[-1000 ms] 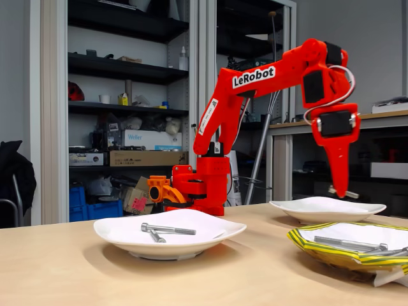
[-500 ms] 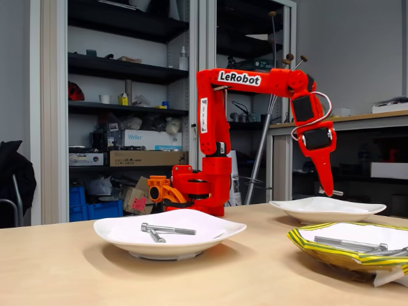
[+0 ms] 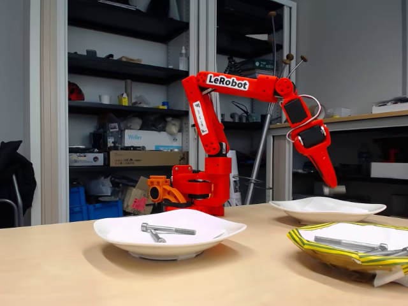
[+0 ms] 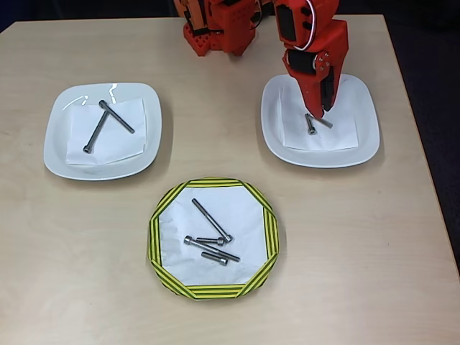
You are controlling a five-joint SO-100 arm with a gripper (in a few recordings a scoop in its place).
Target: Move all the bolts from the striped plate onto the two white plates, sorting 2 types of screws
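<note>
Lettering on the red arm's upper link reads "LeRobot" in the fixed view, and a box on the shelf (image 3: 150, 138) behind carries the word "Weller". Compared with a second ago, the arm has folded back and the gripper (image 3: 330, 183) still hangs at about the same height, just above the right white plate (image 4: 363, 144). It is letting go of a short bolt (image 3: 336, 189) that sticks out sideways at its tip. In the overhead view the gripper (image 4: 321, 111) sits over that plate, where another short bolt (image 4: 310, 126) lies on white paper. The left white plate (image 4: 57, 151) holds two long bolts (image 4: 106, 123) crossed in a V. The striped plate (image 4: 162, 251) holds four bolts (image 4: 210, 239), two long and two short, lying close together. The plates rest on a pale wood-look table (image 4: 359, 251). Grey shelving with boxes and clutter fills the room behind.
</note>
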